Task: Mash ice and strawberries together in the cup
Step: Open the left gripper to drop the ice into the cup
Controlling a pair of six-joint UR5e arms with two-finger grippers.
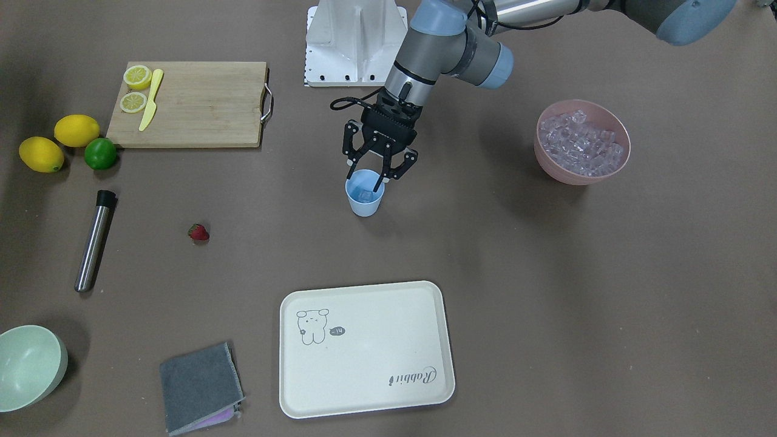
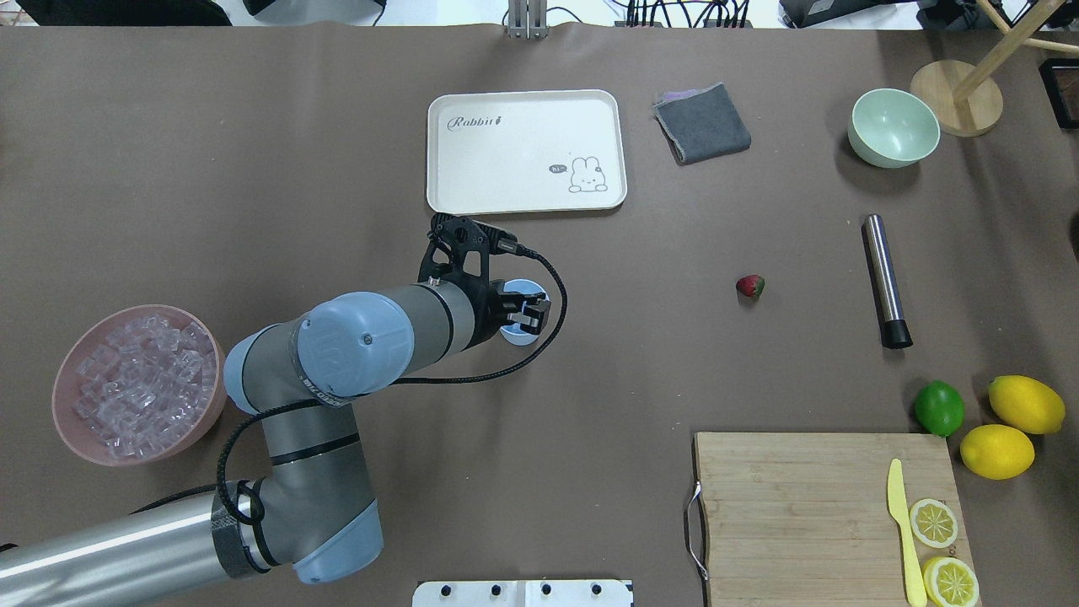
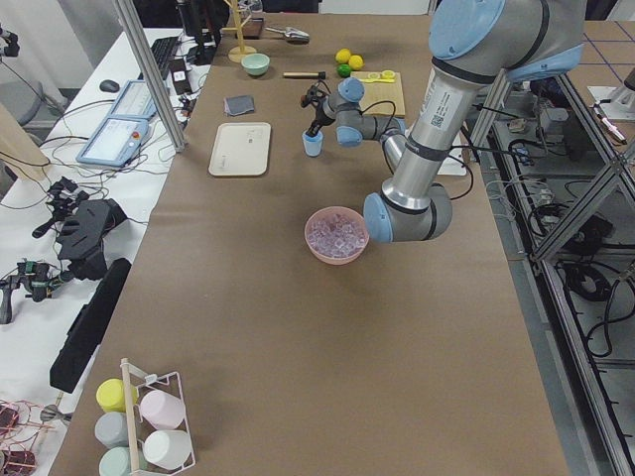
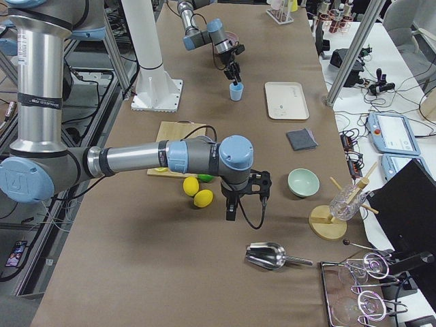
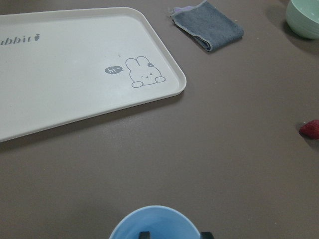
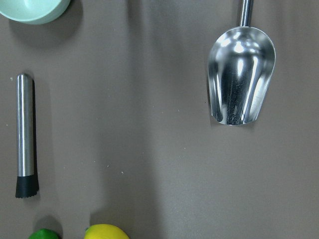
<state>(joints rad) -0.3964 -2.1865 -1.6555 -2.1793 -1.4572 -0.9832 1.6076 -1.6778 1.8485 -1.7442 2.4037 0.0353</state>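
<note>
Overhead exterior, from the left: the pink bowl (image 2: 63, 396) heaped with ice (image 2: 135, 388), then the cup (image 1: 365, 203) mid-tabletop (image 2: 253, 169) under the left claw (image 2: 527, 316), then the strawberry (image 2: 750, 287) lying well apart, not yet in the cup. My worry: the cup looks light, with only a cube or so inside, and the fingertips (image 1: 381, 179) sit at its rim, so a sideways withdrawal could clip and tip it. That claw is spread apart, holding nothing; rim contact I cannot tell. The right claw (image 4: 231, 208) hangs near the lemons (image 4: 203, 198), spread wide apart
</note>
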